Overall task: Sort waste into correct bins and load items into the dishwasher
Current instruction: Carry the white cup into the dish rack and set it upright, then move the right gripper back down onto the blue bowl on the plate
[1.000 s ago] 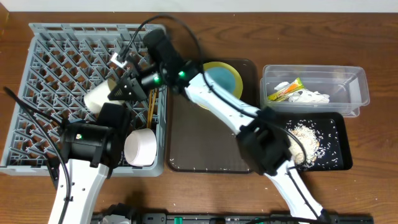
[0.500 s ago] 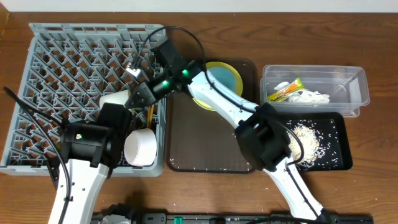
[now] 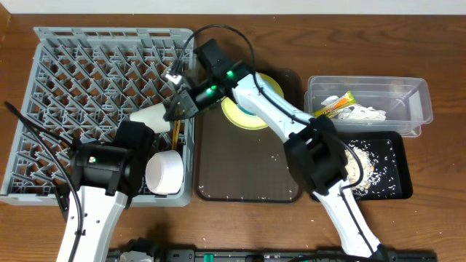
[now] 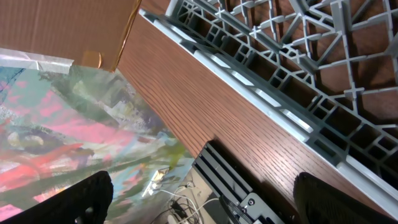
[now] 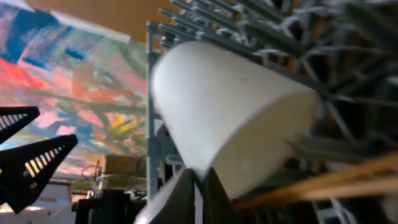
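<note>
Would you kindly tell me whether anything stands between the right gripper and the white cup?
Nothing visible does: the right gripper has its jaws pinched on the rim of the white cup, which lies on its side in the dish rack. The chopsticks lie beside it, not between.

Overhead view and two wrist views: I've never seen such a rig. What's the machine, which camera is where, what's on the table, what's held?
It is two robot arms at a table, each ending in a two-finger pincer. One picture looks down from above; the other two come from a camera on each wrist. On the table: a grey dish rack holding a white bowl and chopsticks, a brown tray with a yellow plate, a clear tub with a wrapper and tissue, a black tray with crumbs. The right pincer pinches the white cup at its edge in the rack; the left pincer is open and empty.
</note>
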Robot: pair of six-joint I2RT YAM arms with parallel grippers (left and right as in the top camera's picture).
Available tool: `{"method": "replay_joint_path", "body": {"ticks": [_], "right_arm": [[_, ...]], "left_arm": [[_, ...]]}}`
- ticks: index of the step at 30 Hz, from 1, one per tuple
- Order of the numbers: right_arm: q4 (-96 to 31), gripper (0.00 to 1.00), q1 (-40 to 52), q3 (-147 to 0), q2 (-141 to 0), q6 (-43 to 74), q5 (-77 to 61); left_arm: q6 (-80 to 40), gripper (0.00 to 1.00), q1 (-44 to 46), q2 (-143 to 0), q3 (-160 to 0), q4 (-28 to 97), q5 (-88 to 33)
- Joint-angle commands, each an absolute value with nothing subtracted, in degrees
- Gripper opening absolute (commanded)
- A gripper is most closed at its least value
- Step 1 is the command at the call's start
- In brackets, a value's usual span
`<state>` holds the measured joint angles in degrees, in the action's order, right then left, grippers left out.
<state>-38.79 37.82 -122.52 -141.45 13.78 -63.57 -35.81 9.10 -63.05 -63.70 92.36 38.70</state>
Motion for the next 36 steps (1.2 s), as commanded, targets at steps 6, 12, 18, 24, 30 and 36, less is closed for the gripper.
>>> {"method": "replay_joint_path", "body": {"ticks": [6, 12, 18, 24, 30, 36], "right_arm": [[-42.81, 0.01, 35.2, -122.52, -137.67, 10.79, -47.9], [-50.28, 0.11, 35.18, -122.52, -129.91, 6.59, -28.1], [-58.04, 0.23, 35.16, -122.52, -122.41, 6.46, -2.96], [-65.19, 0.38, 35.09, -122.43, -122.83, 3.53, 2.0], [-65.89, 0.38, 35.55, -122.43, -127.44, 3.55, 2.11], [-66.3, 0.27, 35.68, -122.43, -133.32, 3.62, 2.09]], "left_arm": [[-36.29, 0.94, 8.91, -62.89, -63.86, 96.57, 38.92], [-36.29, 0.94, 8.91, -62.89, -63.86, 96.57, 38.92], [-36.29, 0.93, 8.91, -62.89, -63.86, 96.57, 38.92], [-36.29, 0.94, 8.91, -62.89, -63.86, 96.57, 38.92], [-36.29, 0.94, 8.91, -62.89, -63.86, 96.57, 38.92], [-36.29, 0.93, 8.91, -62.89, -63.86, 96.57, 38.92]]}}
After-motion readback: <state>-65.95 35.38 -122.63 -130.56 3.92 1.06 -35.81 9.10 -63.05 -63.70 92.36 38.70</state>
